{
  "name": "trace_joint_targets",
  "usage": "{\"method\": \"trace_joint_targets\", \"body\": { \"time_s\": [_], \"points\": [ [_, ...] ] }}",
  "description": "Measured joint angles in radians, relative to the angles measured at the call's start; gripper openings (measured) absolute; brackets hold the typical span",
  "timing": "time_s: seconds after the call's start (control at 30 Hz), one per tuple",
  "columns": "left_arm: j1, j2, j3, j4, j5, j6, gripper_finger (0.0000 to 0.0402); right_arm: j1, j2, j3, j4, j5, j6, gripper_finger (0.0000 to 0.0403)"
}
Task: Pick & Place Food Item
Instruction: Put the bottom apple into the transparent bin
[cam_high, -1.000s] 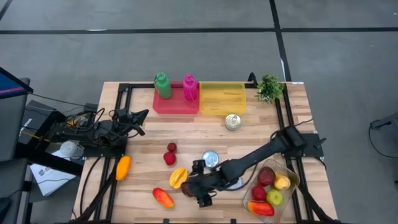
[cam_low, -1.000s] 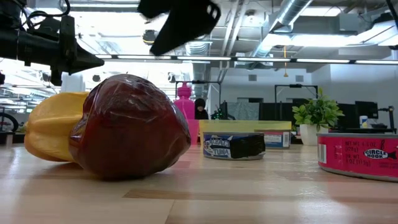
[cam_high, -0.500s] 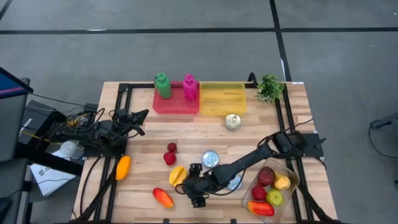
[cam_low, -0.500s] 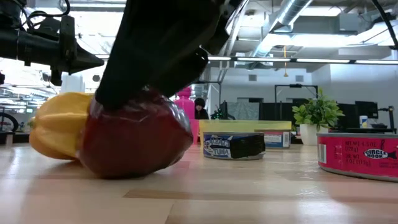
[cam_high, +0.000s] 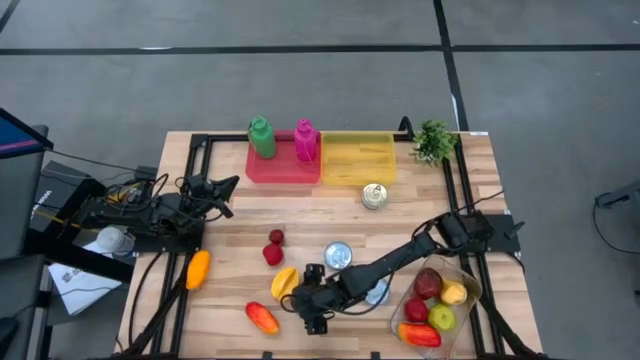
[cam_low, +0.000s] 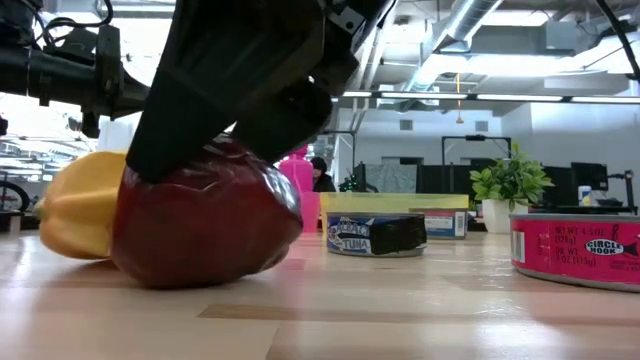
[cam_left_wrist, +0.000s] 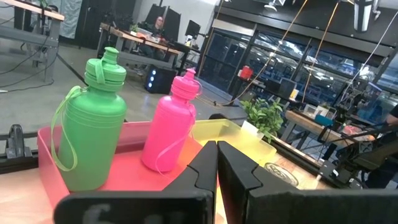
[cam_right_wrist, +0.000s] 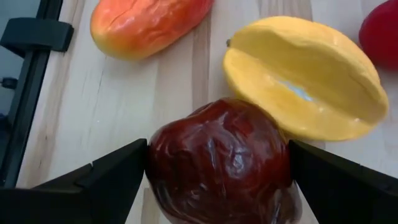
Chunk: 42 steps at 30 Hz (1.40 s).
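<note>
The right gripper (cam_right_wrist: 214, 171) is down at the front of the table (cam_high: 420, 200), its jaws spread wide on either side of a dark red fruit (cam_right_wrist: 219, 163), a finger close against each flank; a firm grip cannot be told. The fruit rests on the wood, touching a yellow star fruit (cam_right_wrist: 308, 87), near an orange fruit (cam_right_wrist: 146, 25). The left gripper (cam_left_wrist: 216, 163) waits at the table's left edge, jaws closed on nothing.

Dark red fruit (cam_right_wrist: 219, 160) between my matt black fingers (cam_right_wrist: 112, 177): glossy, wrinkled skin. Yellow starfruit (cam_right_wrist: 308, 78) touching it: smooth, waxy sheen. Orange fruit (cam_right_wrist: 146, 25) near it: satin, faintly creased. Table (cam_right_wrist: 165, 93) beneath it: pale planked wood, matt.
</note>
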Motion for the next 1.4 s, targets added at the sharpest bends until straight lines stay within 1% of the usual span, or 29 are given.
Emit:
{"method": "trace_joint_targets", "body": {
  "time_s": [0.13,0.33,0.57,0.77,0.9,1.0,1.23,1.4],
  "points": [
    [0.0,0.0,0.0,0.0,0.0,0.0,0.0001,0.003,-0.007,-0.001,-0.008,0.016,0.011,0.0367],
    [0.0,0.0,0.0,0.0,0.0,0.0,0.0001,0.001,-0.062,-0.008,-0.024,-0.019,0.047,0.0342],
    [0.0,0.0,0.0,0.0,0.0,0.0,0.0001,0.003,-0.218,-0.005,-0.017,-0.012,0.058,0.0338],
    [0.0,0.0,0.0,-0.001,0.0,0.0,0.0001,0.024,-0.401,-0.004,0.028,-0.011,0.074,0.0339],
    [0.0,0.0,0.0,-0.001,0.0,0.0,0.0001,0.049,-0.514,-0.005,0.132,0.0,0.079,0.0339],
    [0.0,0.0,0.0,-0.001,0.0,0.0,0.0001,0.073,-0.586,-0.004,0.249,0.003,0.039,0.034],
    [0.0,0.0,0.0,-0.001,0.0,0.0,0.0001,0.145,-0.676,-0.004,0.555,0.003,-0.181,0.034],
    [0.0,0.0,0.0,-0.001,0.0,0.0,0.0001,0.177,-0.705,-0.004,0.672,0.003,-0.31,0.0341]
  ]
}}
